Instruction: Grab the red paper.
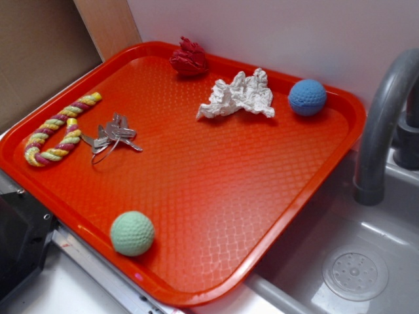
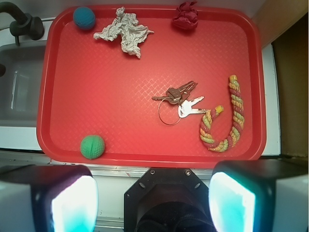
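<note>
If it reached low across the tray, the wide-open, empty gripper could clip what seems its raised rim beside the red paper.

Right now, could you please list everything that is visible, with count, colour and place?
tray: one, red-orange, on the counter beside the sink
red paper: one, dark red wad, far edge of tray
white paper: one, white wad, between red paper and blue ball
blue ball: one, blue, far corner near the faucet
green ball: one, pale green, near edge of tray
keys: one bunch, metal, beside the rope
rope toy: one, yellow and pink, U-shaped
sink: one, grey
faucet: one, grey
end effector: one, fingers apart, empty, above tray's near edge
</note>
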`<state>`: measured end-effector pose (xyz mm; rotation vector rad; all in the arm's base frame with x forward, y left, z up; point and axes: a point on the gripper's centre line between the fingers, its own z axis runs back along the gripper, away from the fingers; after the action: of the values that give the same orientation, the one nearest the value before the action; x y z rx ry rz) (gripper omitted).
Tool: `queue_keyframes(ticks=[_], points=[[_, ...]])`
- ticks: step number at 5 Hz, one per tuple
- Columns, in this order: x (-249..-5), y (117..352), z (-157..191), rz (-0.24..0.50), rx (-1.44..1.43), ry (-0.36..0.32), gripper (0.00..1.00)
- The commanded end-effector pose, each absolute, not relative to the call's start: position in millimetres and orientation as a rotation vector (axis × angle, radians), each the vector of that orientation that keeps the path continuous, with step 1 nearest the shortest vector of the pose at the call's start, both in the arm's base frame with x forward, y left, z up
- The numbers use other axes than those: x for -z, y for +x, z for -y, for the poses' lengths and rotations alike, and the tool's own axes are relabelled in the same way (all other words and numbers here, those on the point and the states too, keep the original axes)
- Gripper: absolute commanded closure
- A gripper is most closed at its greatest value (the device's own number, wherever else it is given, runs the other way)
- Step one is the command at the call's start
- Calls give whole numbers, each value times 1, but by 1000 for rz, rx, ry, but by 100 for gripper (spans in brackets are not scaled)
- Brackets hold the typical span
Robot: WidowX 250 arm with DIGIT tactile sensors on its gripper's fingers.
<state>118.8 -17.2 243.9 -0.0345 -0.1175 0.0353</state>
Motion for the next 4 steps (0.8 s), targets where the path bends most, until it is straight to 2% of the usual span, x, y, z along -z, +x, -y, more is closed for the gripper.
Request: queue_keyframes(ticks=[1,2,4], points=[[-244,119,17,118,-35,-35,0],[-215,145,12,139,-88,-55,0],[-164,203,-20,238,-156,-34,0]])
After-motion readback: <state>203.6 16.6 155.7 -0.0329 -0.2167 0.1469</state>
